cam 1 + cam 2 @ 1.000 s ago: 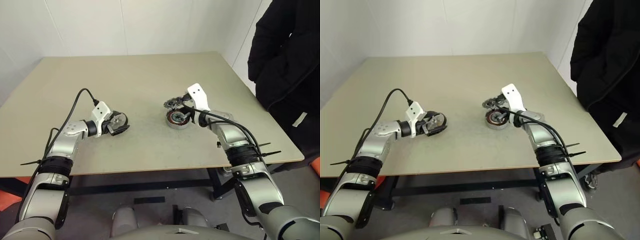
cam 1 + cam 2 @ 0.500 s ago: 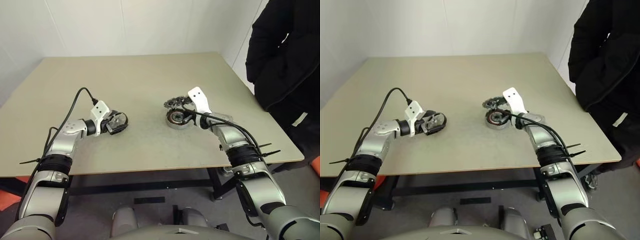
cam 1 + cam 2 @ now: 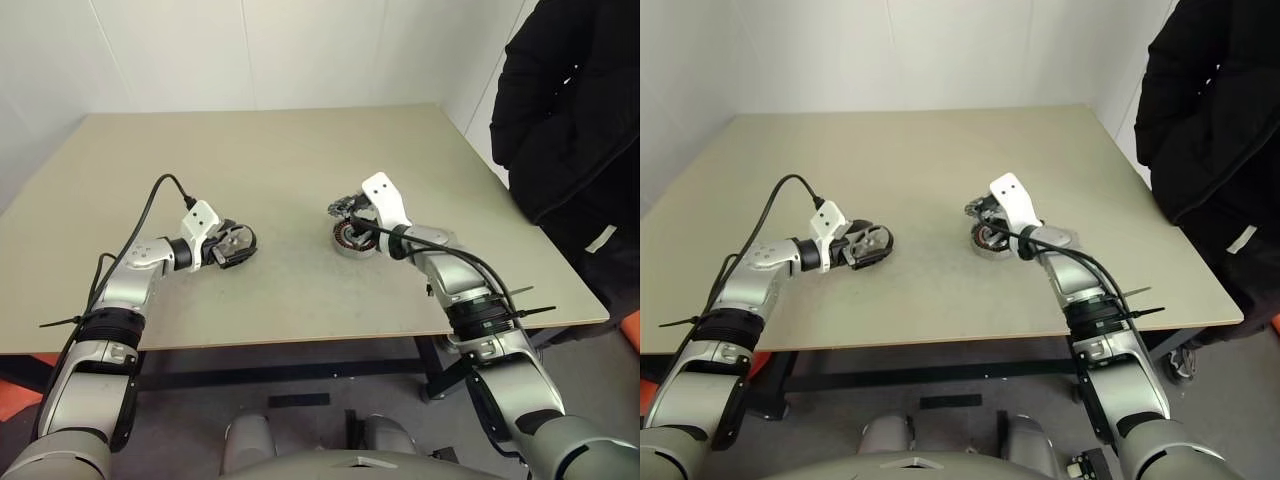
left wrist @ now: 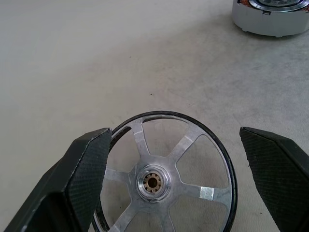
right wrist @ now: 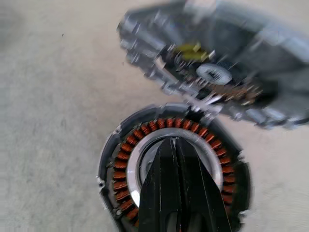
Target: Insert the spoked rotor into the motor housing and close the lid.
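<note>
The spoked rotor (image 4: 153, 182), a thin wheel with silver spokes and a dark rim, lies flat on the table (image 3: 250, 150). My left gripper (image 4: 175, 137) is open around it; one finger (image 4: 87, 169) is at the rim and the other stands clear. The motor housing (image 5: 126, 153), a round ring with copper windings, sits at centre right (image 3: 350, 241). My right gripper (image 5: 173, 143) is shut and empty, its tips over the housing's dark middle. A dark-grey toothed round part, seemingly the lid (image 5: 217, 72), leans tilted at the housing's far side.
A person in a black jacket (image 3: 570, 110) stands at the table's right edge. Bare tabletop stretches between the two grippers and across the far half. A black cable loops above my left wrist (image 3: 160, 195).
My right gripper has shifted a little to the left and now sits more squarely over the housing. The left gripper and the rotor have stayed where they were.
</note>
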